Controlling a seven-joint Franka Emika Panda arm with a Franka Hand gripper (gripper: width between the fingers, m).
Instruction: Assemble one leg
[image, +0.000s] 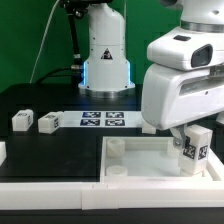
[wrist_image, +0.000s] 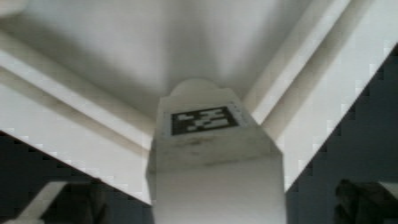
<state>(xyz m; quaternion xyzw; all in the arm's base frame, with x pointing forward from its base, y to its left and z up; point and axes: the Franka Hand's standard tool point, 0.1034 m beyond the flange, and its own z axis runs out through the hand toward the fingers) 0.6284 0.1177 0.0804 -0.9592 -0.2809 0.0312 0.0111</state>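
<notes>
My gripper (image: 191, 136) is open around a leg (image: 197, 150), a small white block with a black-and-white marker. The leg stands upright in the corner of the large white tray-like piece (image: 140, 160) at the exterior view's right. In the wrist view the leg (wrist_image: 214, 160) fills the middle between my dark fingers (wrist_image: 64, 200), with the tray's corner walls (wrist_image: 107, 60) behind it. The leg rests on the tray. Two more legs (image: 22, 121) (image: 47, 122) stand on the black table at the exterior view's left.
The marker board (image: 101, 120) lies flat on the table beyond the tray. The robot's base (image: 105, 60) stands behind it. A round socket (image: 117, 147) shows in the tray's near-left corner. Another white part (image: 3, 151) shows at the left edge.
</notes>
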